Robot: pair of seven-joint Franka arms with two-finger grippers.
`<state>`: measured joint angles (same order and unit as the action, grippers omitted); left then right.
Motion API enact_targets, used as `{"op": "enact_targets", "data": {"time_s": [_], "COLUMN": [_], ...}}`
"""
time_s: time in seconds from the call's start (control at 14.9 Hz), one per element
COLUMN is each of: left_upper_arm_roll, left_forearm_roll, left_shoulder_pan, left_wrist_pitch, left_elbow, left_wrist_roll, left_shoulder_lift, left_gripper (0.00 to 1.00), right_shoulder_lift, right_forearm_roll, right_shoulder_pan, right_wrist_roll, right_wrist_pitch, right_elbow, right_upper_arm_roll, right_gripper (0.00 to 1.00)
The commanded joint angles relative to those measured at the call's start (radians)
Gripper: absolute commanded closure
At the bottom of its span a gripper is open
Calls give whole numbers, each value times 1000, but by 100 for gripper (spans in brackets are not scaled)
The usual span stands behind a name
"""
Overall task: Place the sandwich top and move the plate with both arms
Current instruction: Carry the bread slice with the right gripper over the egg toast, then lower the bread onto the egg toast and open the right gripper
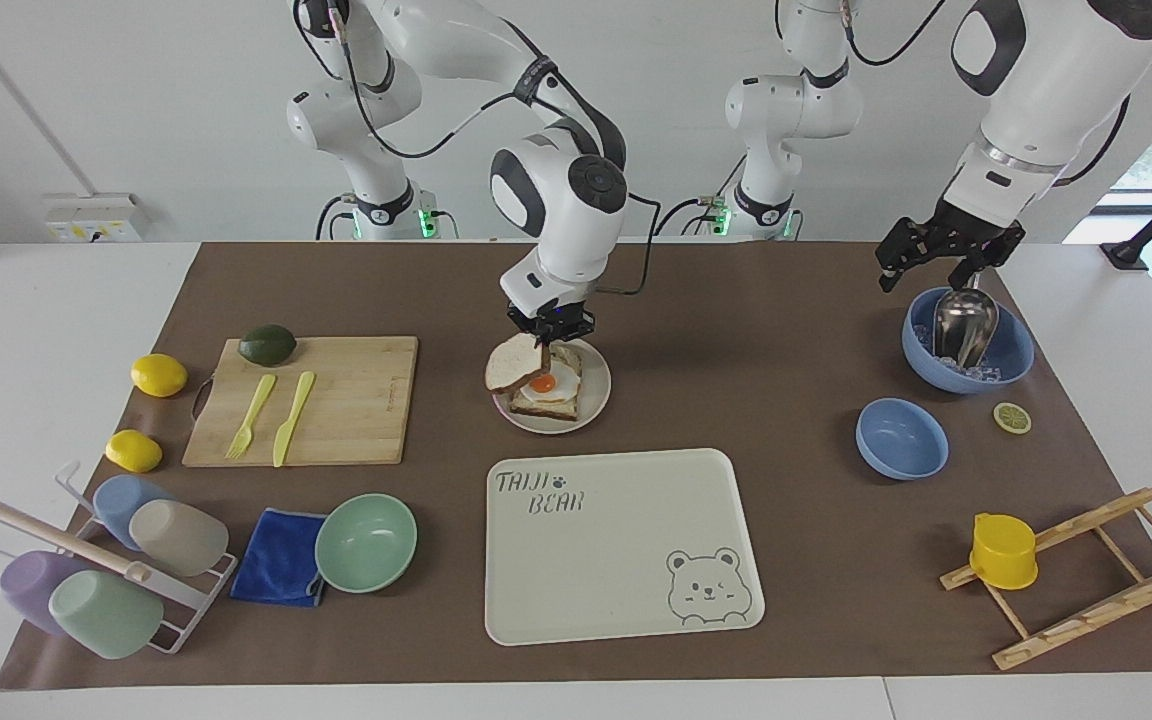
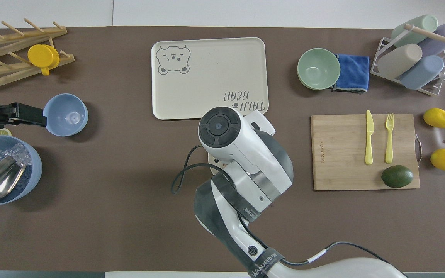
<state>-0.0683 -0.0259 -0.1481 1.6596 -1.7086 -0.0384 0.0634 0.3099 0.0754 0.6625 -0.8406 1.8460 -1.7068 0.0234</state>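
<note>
The right gripper is clamped on one bread slice, holding it tilted in the air over the one plate that carries an egg toast near the worktop's middle. The left gripper waits with fingers apart over one of two blue bowls, the empty one. Two lemons lie by the one cutting board, toward the right arm's end of the worktop.
</note>
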Motion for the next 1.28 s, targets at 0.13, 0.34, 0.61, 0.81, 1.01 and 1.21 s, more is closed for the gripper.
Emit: {"op": "enact_targets", "data": {"time_s": [0.13,0.34,0.61,0.81,1.01,1.21], "left_upper_arm_roll": [7,8,8,8,10,10], "left_forearm_roll": [14,12,8,1,-2,-38], "left_shoulder_pan": [8,10,10,10,-1,-2], "left_wrist_pitch": [8,6,8,23,55,97], "left_elbow": [-43,-46,-60,-75,-132,-186], "left_wrist_roll": [11,9,6,0,-5,-12], "left_shoulder_lift": [30,30,36,44,67,93], "left_gripper": [0,0,0,0,0,0], "right_shoulder_lift": [3,-9,-9,-9,-9,-24], "right_forearm_roll": [-60,-66,-135,-137,-144,-198], "right_shoulder_pan": [-4,-6,-14,-15,-20,-55], "right_wrist_roll": [-49,-48,-51,-54,-75,-71], "right_wrist_pitch": [103,163,190,191,214,214], "right_elbow": [-28,-79,-91,-91,-80,-54], "right_upper_arm_roll": [-3,-3,-3,-3,-3,-2], "right_gripper": [100,100,81,42,32,28]}}
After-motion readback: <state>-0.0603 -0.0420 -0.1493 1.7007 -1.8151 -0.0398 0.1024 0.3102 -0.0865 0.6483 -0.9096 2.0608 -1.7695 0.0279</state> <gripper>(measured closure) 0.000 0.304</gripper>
